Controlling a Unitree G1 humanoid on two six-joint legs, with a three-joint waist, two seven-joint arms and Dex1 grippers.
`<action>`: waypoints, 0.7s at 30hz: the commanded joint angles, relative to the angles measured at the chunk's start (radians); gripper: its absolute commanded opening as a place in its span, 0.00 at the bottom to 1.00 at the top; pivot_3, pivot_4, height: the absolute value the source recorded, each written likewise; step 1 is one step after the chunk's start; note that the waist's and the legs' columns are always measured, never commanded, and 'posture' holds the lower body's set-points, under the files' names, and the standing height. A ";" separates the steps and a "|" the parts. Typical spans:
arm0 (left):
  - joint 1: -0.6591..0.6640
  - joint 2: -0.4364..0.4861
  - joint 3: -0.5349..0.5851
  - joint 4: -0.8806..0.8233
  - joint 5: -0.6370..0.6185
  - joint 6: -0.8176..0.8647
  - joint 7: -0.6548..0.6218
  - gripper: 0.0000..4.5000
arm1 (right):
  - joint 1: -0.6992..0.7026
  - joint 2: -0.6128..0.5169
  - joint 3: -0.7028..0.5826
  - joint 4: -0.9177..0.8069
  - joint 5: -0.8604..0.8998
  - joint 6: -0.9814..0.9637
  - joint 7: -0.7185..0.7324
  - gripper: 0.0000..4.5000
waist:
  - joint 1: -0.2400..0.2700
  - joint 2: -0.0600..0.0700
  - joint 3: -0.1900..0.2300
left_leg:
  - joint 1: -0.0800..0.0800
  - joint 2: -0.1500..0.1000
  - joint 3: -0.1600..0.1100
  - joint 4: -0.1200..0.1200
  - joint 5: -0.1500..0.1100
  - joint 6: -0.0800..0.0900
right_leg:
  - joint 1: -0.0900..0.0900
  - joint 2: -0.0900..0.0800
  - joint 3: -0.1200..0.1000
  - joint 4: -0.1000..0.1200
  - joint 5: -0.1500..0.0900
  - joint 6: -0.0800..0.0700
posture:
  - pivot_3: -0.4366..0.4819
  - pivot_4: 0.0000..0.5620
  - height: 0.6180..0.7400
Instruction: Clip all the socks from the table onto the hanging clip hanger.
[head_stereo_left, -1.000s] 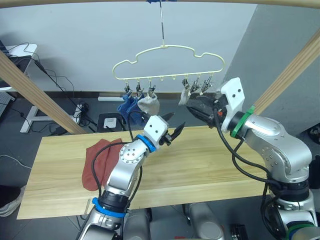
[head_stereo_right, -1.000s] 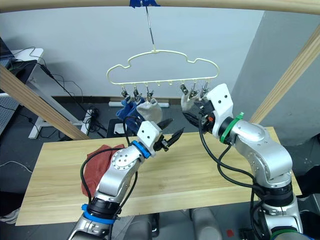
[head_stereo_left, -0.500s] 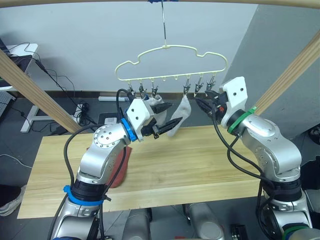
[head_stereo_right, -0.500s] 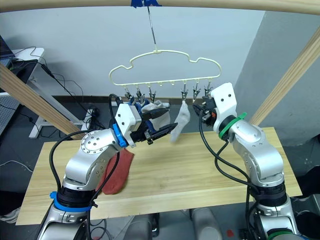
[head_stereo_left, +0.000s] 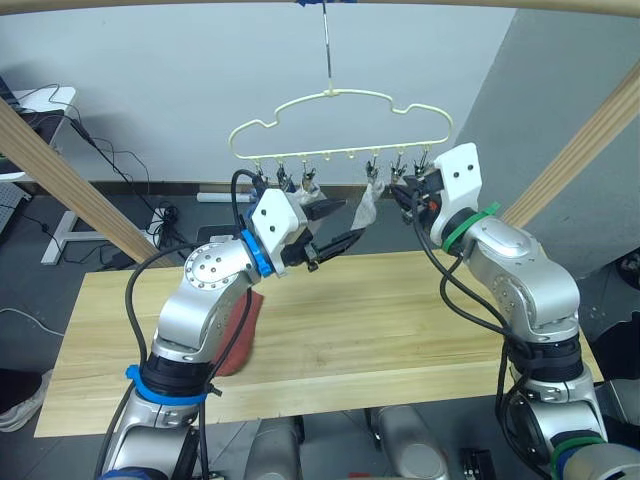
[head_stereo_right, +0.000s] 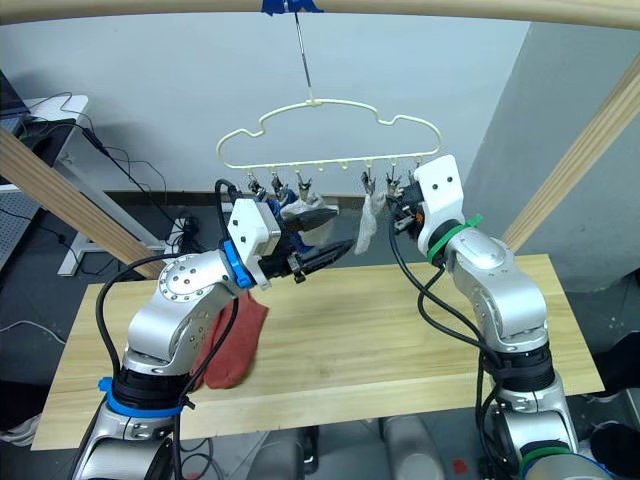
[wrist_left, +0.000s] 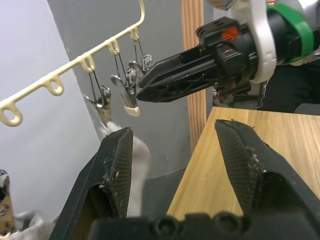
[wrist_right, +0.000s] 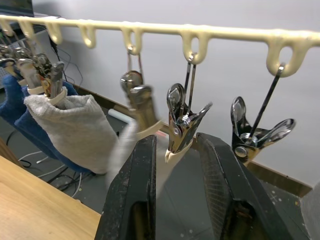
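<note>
The cream clip hanger (head_stereo_left: 340, 96) hangs from the top pole. Its left clips hold blue socks (wrist_right: 15, 100) and a light grey sock (wrist_right: 75, 127). A second grey sock (head_stereo_left: 362, 208) dangles from a clip right of the middle. My left gripper (head_stereo_left: 345, 222) is open and empty, just left of and below that sock. My right gripper (head_stereo_left: 395, 190) is at the right-hand clips, fingers a little apart, with a clip's (wrist_right: 182, 122) lower end showing in the gap. A rust-red sock (head_stereo_left: 240, 330) lies on the table (head_stereo_left: 420, 320), partly hidden behind my left arm.
Slanting wooden poles (head_stereo_left: 70, 190) stand at the left and at the right (head_stereo_left: 590, 130) of the table. Beyond the far edge are cables and a desk leg (head_stereo_left: 60, 235) on the floor. A grey wall is at the back right.
A second ago my right gripper held the grey sock at the clips and my left arm was low; now the sock hangs clipped, the left gripper is raised beside it, and the right gripper has closed in on the clips.
</note>
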 joint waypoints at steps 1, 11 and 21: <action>-0.011 0.008 0.019 -0.026 -0.011 -0.012 -0.005 0.64 | -0.032 0.007 -0.006 0.009 -0.017 -0.019 -0.007 0.29 | 0.000 0.000 0.000 | 0.000 0.000 0.000 0.000 0.000 0.000 | 0.000 0.000 0.000 0.000 0.000 0.000 | 0.27 0.45 1.00; -0.007 0.012 0.011 -0.026 -0.005 -0.012 -0.006 0.64 | -0.053 0.035 -0.014 0.047 -0.022 -0.042 -0.010 0.42 | 0.000 0.000 0.000 | 0.000 0.000 0.000 0.000 0.000 0.000 | 0.000 0.000 0.000 0.001 0.000 0.000 | 0.28 0.45 1.00; -0.004 0.014 0.003 -0.023 0.007 -0.012 -0.004 0.64 | -0.060 0.024 0.015 0.073 -0.051 -0.086 0.014 0.48 | 0.000 0.000 0.000 | 0.000 0.000 0.000 0.000 0.000 0.000 | 0.000 0.000 0.000 0.001 0.000 0.000 | 0.28 0.44 1.00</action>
